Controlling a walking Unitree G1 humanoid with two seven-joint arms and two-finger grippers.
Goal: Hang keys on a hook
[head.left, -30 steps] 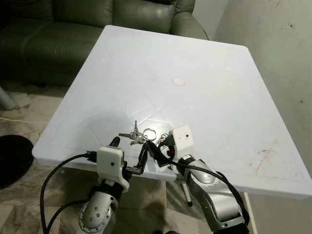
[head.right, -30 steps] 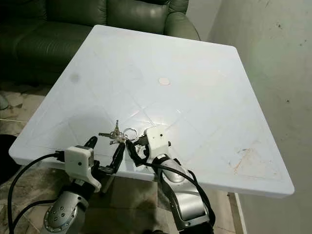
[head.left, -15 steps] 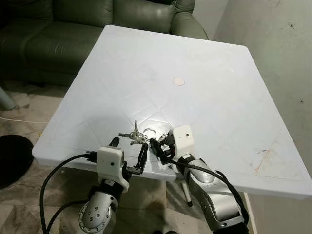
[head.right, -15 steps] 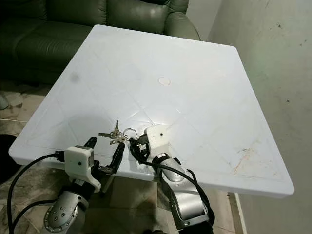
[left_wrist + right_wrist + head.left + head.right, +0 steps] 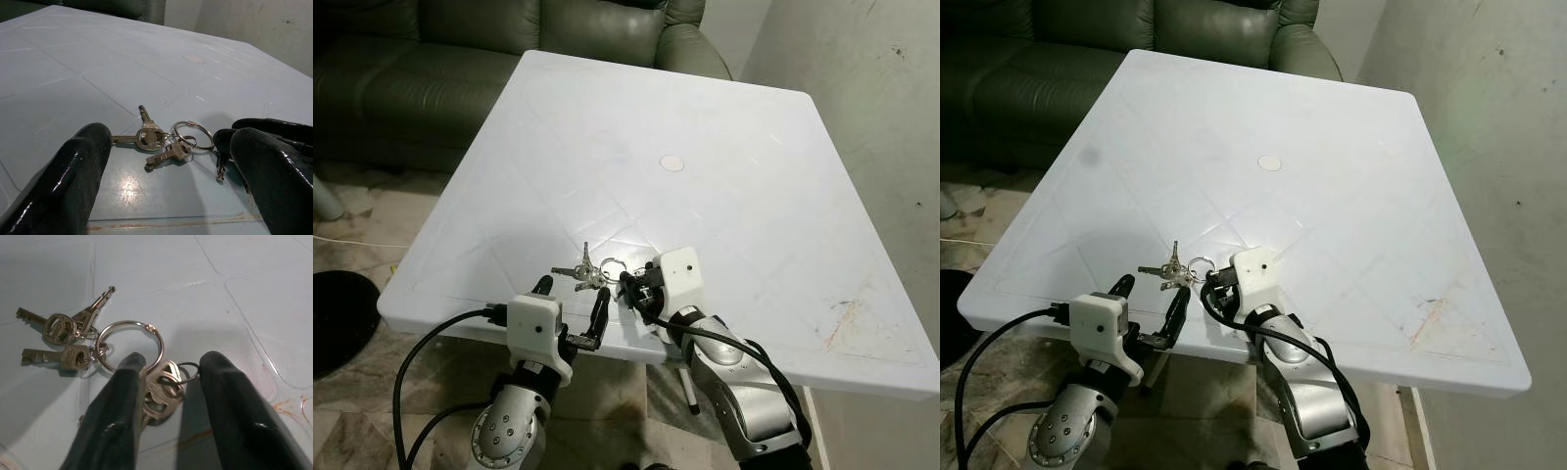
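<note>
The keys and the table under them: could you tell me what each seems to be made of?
The keys and their large split ring look like bare metal, silvery with a dull shine and small glints. The table looks like white moulded plastic, semi-gloss, with shallow pressed grooves and rusty stains near its edge; its exact material is uncertain.

Keys [image 5: 73, 340] shiny metal; table [image 5: 724, 147] smooth white plastic, scuffed.

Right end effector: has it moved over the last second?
Yes. The right end effector has crept forward toward the keys lying on the white table; its fingers now straddle one key beside the big ring. The keys themselves lie unchanged.
</note>
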